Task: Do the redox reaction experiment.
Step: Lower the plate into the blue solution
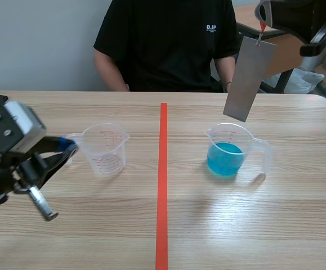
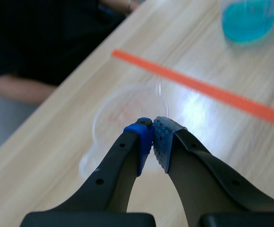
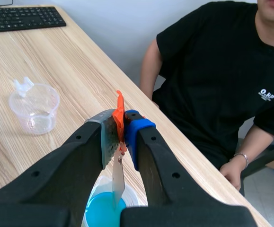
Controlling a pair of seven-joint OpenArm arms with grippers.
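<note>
You have bright, even light from overhead in all three views. On the pale wooden table [image 1: 95, 225], a broad white glare lies on the near side of the clear plastic beaker of blue liquid [image 1: 226, 157], which casts only a soft, faint shadow by its handle. The flat grey metal sheet [image 1: 247, 79] hangs matt, with no glint. In the left wrist view you get strong white glare on the wood beside the orange-red tape line [image 2: 207, 90]. The empty clear plastic beaker [image 2: 127, 113] ahead of the left gripper [image 2: 153, 137] looks blurred and washed out. The person in a black shirt [image 3: 222, 71] reads dark, with the folds barely showing.
</note>
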